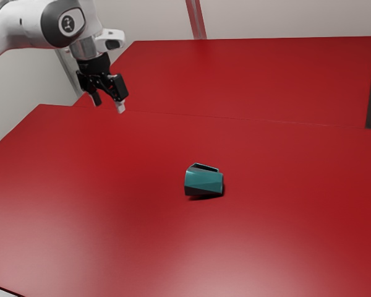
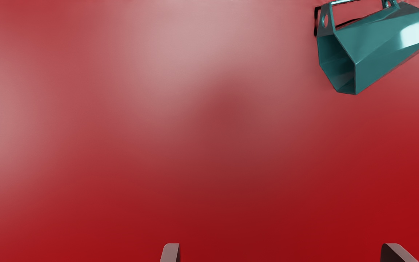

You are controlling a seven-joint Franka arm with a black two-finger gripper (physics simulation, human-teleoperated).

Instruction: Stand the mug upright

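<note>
My gripper hangs above the red table in the exterior view's upper left, well apart from the mug. In the wrist view the gripper is open, its two fingertips wide apart with nothing between them. A teal, faceted mug lies on its side near the middle of the table. Seen from the hand, the mug shows its hollow mouth and, on the side away from the fingertips, its angular handle. Part of the handle is cut off by the picture's edge.
The red tabletop stretches around the mug on all sides. Behind it lies another red surface, with a thin seam between the two. Pale walls stand beyond.
</note>
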